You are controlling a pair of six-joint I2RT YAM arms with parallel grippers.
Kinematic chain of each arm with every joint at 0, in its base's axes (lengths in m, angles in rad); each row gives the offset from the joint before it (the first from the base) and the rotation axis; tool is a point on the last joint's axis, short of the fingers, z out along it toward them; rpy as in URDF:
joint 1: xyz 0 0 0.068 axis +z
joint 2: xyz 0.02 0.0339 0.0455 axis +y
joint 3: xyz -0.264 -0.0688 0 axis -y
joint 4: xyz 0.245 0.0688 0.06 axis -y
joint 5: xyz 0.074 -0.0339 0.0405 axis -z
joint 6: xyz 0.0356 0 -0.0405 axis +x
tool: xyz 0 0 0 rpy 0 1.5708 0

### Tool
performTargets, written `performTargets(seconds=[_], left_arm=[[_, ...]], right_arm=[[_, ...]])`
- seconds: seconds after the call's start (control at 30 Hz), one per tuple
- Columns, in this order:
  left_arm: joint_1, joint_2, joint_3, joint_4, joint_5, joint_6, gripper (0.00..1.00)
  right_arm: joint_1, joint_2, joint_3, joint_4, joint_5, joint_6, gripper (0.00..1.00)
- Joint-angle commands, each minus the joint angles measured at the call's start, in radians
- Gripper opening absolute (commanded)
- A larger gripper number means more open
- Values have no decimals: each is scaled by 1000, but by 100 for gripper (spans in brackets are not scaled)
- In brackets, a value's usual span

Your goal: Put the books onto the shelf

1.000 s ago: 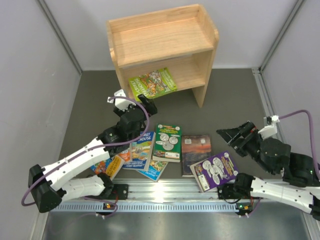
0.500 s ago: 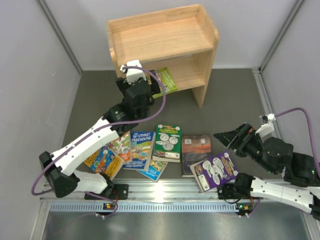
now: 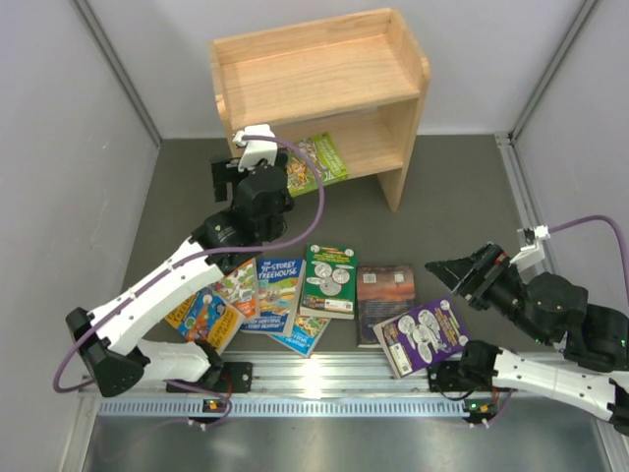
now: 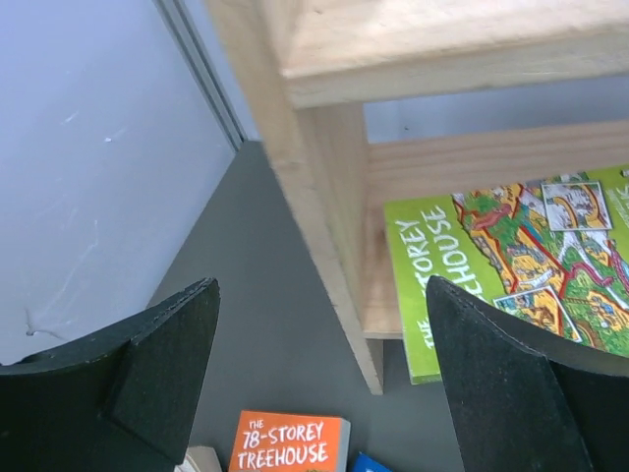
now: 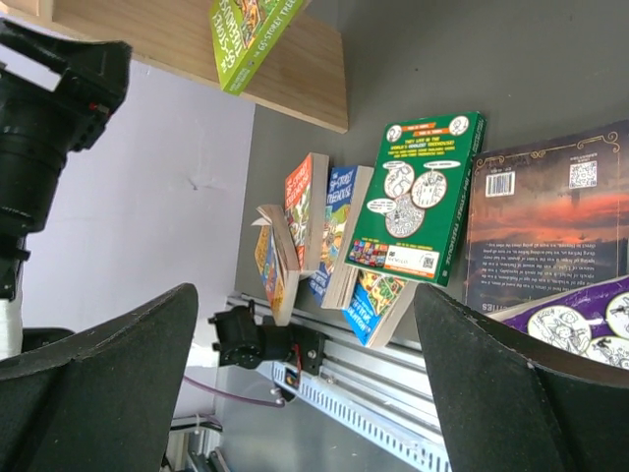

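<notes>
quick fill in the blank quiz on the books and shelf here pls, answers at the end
1. The green book lies on the ____ tier of the shelf.
2. The left gripper is ____ and holds nothing.
3. The orange book is titled The 78-Storey ____.
4. The book resting partly on the dark brown book is ____ in colour.

Answers: lower; open; Treehouse; purple
</notes>
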Motion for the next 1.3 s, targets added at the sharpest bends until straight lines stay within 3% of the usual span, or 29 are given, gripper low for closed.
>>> performTargets(seconds=[0.0, 0.07, 0.23, 0.5, 0.53, 0.6, 0.7, 0.83, 1.07, 1.27], left_arm=[[6, -60, -68, 138, -67, 130, 91], [26, -91, -114, 272, -27, 181, 93], [150, -68, -112, 282, 53, 144, 94], [365, -40, -156, 393, 371, 2, 89], [398, -36, -167, 421, 404, -9, 78], [423, -36, -182, 455, 456, -32, 69], [506, -48, -208, 482, 631, -112, 63], [593, -28, -219, 506, 850, -147, 47], [768, -59, -225, 481, 1004, -210, 2], [813, -149, -268, 432, 999, -216, 0]], right_arm=[[14, 5, 4, 30, 21, -4, 91], [16, 13, 10, 32, 21, -8, 91], [16, 40, 26, 32, 13, -24, 91], [14, 23, 9, 29, 15, 0, 91], [16, 19, 6, 27, 18, 3, 91], [16, 11, 3, 23, 19, 14, 91], [16, 3, -2, 16, 27, 23, 91], [16, 3, -8, 18, 28, 26, 91], [16, 114, 59, 38, -13, -69, 91], [16, 250, 102, 85, -57, -162, 91]])
